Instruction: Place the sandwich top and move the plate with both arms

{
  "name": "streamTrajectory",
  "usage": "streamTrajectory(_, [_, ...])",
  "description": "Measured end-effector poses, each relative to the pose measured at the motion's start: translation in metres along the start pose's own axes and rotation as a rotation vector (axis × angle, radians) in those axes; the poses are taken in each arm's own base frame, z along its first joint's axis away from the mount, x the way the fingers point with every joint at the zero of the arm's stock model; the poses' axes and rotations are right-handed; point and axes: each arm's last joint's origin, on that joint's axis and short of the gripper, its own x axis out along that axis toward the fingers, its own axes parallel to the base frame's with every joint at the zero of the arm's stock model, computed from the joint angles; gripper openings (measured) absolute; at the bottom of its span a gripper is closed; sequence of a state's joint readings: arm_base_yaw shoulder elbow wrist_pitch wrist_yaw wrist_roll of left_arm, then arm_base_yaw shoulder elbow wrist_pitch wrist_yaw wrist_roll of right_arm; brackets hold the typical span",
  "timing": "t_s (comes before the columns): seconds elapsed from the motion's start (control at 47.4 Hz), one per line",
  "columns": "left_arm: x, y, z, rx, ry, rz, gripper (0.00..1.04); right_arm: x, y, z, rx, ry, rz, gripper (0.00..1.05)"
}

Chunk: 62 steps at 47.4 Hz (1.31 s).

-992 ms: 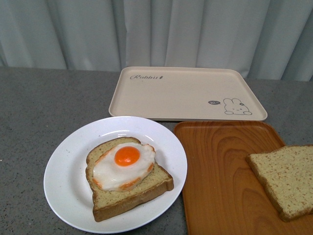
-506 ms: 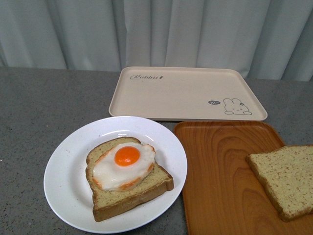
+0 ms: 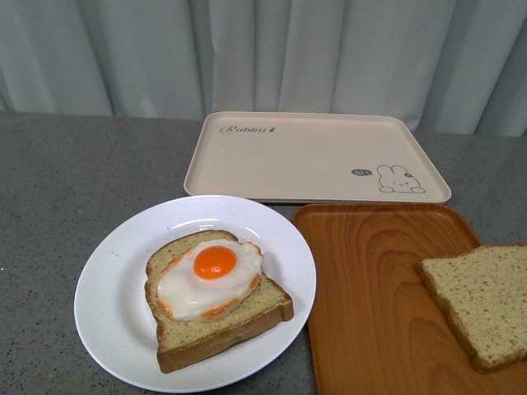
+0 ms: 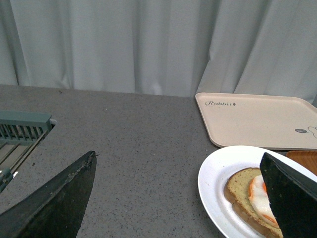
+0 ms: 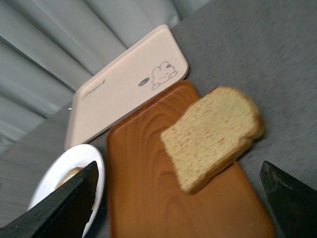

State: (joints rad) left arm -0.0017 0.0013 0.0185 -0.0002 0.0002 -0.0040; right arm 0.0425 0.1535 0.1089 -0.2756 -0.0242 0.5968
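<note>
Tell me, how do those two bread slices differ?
The egg slice carries a fried egg; the sandwich top is bare. The egg slice lies on the white plate; the sandwich top lies on the wooden tray, overhanging its edge. Both are tan, speckled, brown-crusted.

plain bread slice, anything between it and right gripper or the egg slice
Nothing visible. The open right gripper faces the plain tan bread slice unobstructed; only bare orange-brown wooden tray lies between it and the egg-topped slice on the round white plate.
</note>
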Motion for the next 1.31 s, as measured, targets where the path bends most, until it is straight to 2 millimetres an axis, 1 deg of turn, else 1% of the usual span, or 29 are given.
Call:
streamTrajectory(0.042, [0.000,0.000,0.000,0.000,0.000,0.000,0.98,0.000,0.000,0.001,0.069,0.017,0.006,0.96])
streamTrajectory(0.127, [0.000,0.000,0.000,0.000,0.000,0.000,0.98,0.000,-0.002,0.008,0.146,0.009,-0.004,0.96])
streamTrajectory(0.253, [0.000,0.000,0.000,0.000,0.000,0.000,0.98,0.002,-0.008,0.024,0.200,-0.018,-0.042,0.96])
streamTrajectory(0.338, [0.000,0.000,0.000,0.000,0.000,0.000,0.98,0.004,-0.018,0.044,0.219,-0.054,-0.140,0.96])
streamTrajectory(0.401, [0.000,0.000,0.000,0.000,0.000,0.000,0.98,0.004,-0.030,0.065,0.221,-0.118,-0.254,0.96])
streamTrajectory(0.443, [0.000,0.000,0.000,0.000,0.000,0.000,0.98,0.003,-0.038,0.075,0.233,-0.137,-0.317,0.96])
streamTrajectory(0.485, [0.000,0.000,0.000,0.000,0.000,0.000,0.98,0.005,-0.044,0.079,0.237,-0.135,-0.365,0.96])
streamTrajectory(0.591, [0.000,0.000,0.000,0.000,0.000,0.000,0.98,0.015,-0.055,0.077,0.228,-0.067,-0.421,0.96])
streamTrajectory(0.696, [0.000,0.000,0.000,0.000,0.000,0.000,0.98,0.029,-0.059,0.073,0.197,-0.015,-0.439,0.96])
streamTrajectory(1.097, [0.000,0.000,0.000,0.000,0.000,0.000,0.98,0.086,-0.058,0.066,0.114,0.172,-0.413,0.96])
streamTrajectory(1.224, [0.000,0.000,0.000,0.000,0.000,0.000,0.98,0.104,-0.062,0.059,0.090,0.232,-0.441,0.96])
streamTrajectory(1.308, [0.000,0.000,0.000,0.000,0.000,0.000,0.98,0.111,-0.063,0.052,0.070,0.264,-0.456,0.96])
